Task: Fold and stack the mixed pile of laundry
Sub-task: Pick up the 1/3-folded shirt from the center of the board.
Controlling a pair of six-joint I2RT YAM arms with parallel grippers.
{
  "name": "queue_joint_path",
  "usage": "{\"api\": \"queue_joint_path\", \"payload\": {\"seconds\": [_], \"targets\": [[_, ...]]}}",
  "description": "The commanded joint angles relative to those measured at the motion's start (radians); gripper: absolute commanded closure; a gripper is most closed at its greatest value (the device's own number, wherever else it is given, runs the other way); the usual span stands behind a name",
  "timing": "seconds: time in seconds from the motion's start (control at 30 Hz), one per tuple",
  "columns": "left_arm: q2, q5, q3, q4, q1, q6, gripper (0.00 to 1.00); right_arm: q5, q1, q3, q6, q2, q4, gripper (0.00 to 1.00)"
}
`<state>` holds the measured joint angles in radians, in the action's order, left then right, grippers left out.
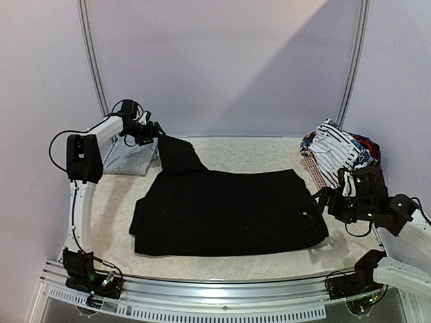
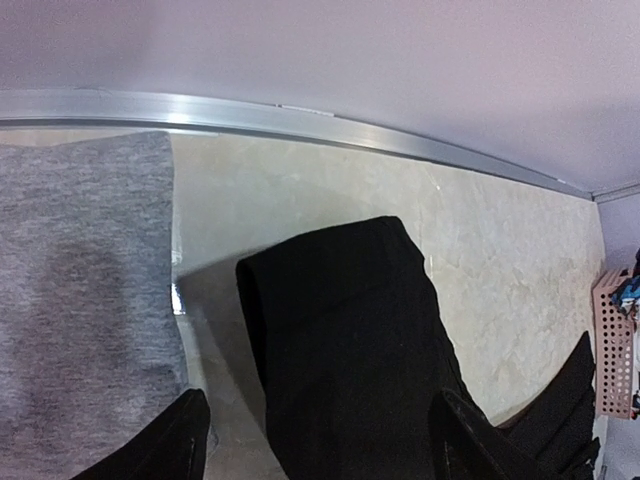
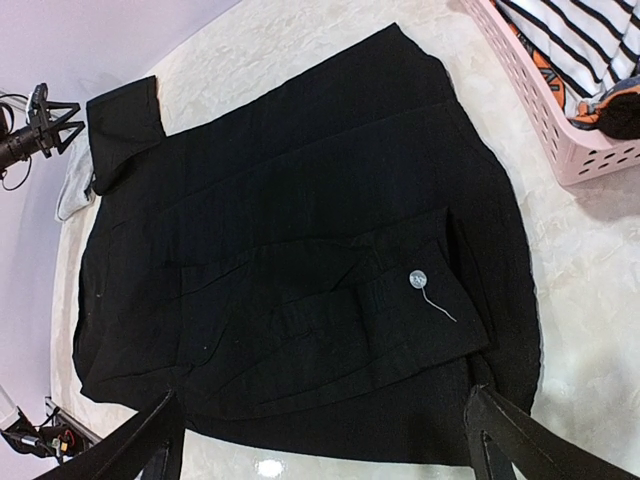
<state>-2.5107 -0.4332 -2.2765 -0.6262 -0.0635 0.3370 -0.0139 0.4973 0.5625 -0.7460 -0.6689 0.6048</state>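
Note:
The large black shirt lies spread flat across the middle of the table, with one sleeve reaching to the back left. My left gripper (image 2: 320,450) hovers over that sleeve, open, with the cloth lying between its fingers but not pinched. A folded light grey garment (image 1: 128,158) lies just left of it. My right gripper (image 3: 330,450) stands open over the shirt's folded sleeve near the white button (image 3: 418,279), holding nothing. The rest of the laundry pile, topped by a white black-striped piece (image 1: 340,148), sits in the basket.
A pink perforated basket (image 1: 313,171) stands at the right edge of the table, close beside my right arm. A metal rail (image 2: 300,120) runs along the back wall. Bare table (image 1: 256,155) shows behind the shirt.

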Motion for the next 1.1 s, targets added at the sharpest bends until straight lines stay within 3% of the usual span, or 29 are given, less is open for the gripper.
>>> {"api": "queue_joint_path", "payload": {"seconds": [0.0, 0.13, 0.4, 0.5, 0.63, 0.7, 0.8, 0.87, 0.93, 1.07], "targets": [[-0.042, -0.093, -0.032, -0.001, 0.007, 0.017, 0.25, -0.001, 0.003, -0.012, 0.0, 0.011, 0.033, 0.02], [-0.054, -0.173, -0.036, 0.042, -0.004, 0.04, 0.33, 0.0, 0.003, -0.013, -0.003, 0.011, 0.038, 0.02], [-0.059, -0.169, -0.042, 0.032, -0.02, 0.039, 0.46, 0.003, 0.003, -0.013, -0.008, 0.031, 0.055, 0.02], [-0.065, -0.174, -0.041, 0.043, -0.025, 0.046, 0.59, 0.002, 0.003, -0.019, -0.009, 0.042, 0.059, 0.02], [-0.081, -0.165, -0.051, 0.048, -0.037, 0.051, 0.66, -0.002, 0.002, -0.024, -0.012, 0.053, 0.064, 0.02], [-0.091, -0.151, -0.063, 0.042, -0.039, 0.046, 0.63, -0.007, 0.003, -0.027, -0.012, 0.058, 0.067, 0.02], [-0.098, -0.115, -0.078, 0.028, -0.038, 0.039, 0.48, -0.011, 0.003, -0.038, -0.015, 0.069, 0.065, 0.02], [-0.11, -0.107, -0.091, 0.03, -0.038, 0.041, 0.49, -0.016, 0.002, -0.044, -0.015, 0.075, 0.06, 0.02], [-0.129, -0.112, -0.119, 0.024, -0.037, 0.043, 0.56, -0.02, 0.002, -0.046, -0.016, 0.075, 0.054, 0.02], [-0.15, -0.125, -0.147, 0.028, -0.038, 0.049, 0.91, -0.018, 0.003, -0.044, -0.012, 0.065, 0.042, 0.02]]}}
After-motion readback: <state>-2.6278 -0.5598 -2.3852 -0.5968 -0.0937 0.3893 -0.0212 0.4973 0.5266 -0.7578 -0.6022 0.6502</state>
